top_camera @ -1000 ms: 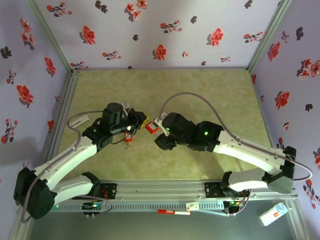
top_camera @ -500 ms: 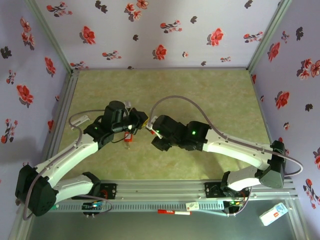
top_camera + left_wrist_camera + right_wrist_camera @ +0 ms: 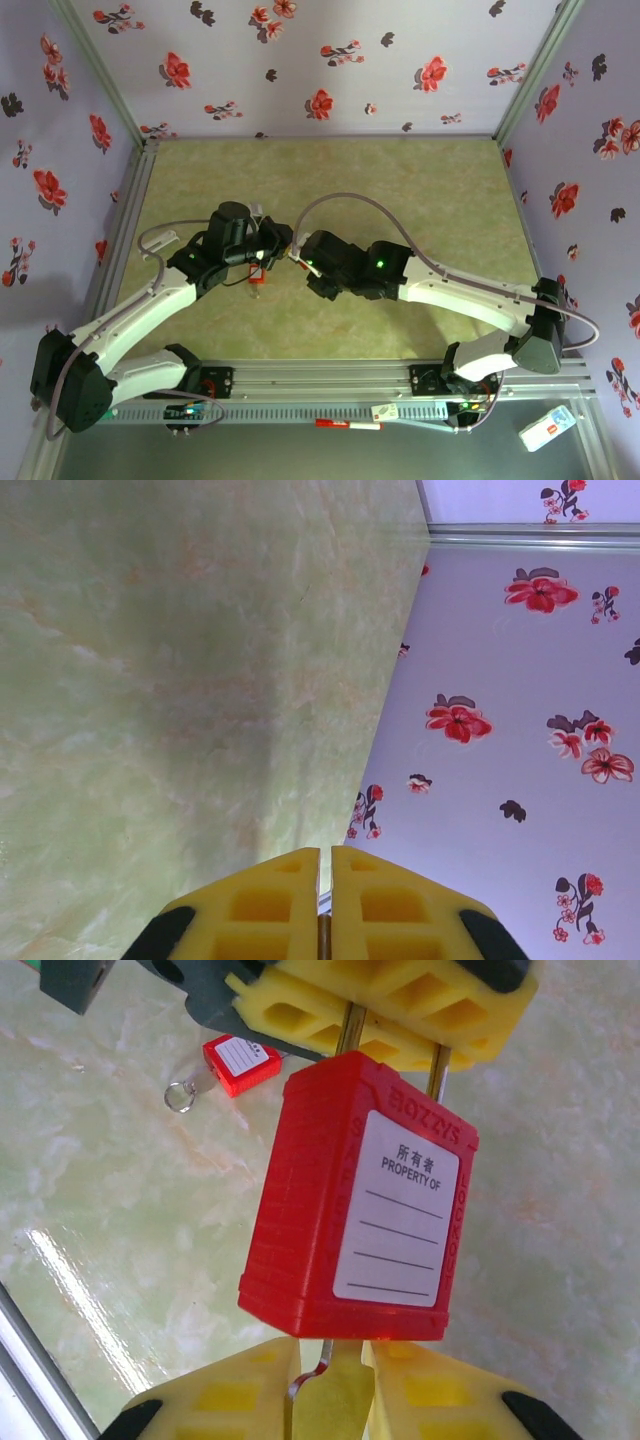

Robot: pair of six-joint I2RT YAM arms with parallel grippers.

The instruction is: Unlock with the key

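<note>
In the right wrist view a red padlock (image 3: 365,1200) with a white label hangs by its thin shackle from my left gripper's yellow fingers (image 3: 300,1010). The key (image 3: 335,1390) sticks up into the padlock's underside. My right gripper (image 3: 332,1355) is closing on the key's head, just below the padlock body. In the top view the left gripper (image 3: 278,240) and the right gripper (image 3: 296,256) meet above the middle of the table. The left wrist view has my left gripper (image 3: 325,880) shut on a thin metal shackle wire (image 3: 323,935).
A second red padlock (image 3: 240,1063) with a key ring lies on the green marbled table (image 3: 400,180), below the left gripper (image 3: 257,275). Flowered walls enclose the table on three sides. A metal rail (image 3: 320,378) runs along the near edge.
My right arm has moved left to the hanging padlock and its fingers are closing on the key. The left arm has held still.
</note>
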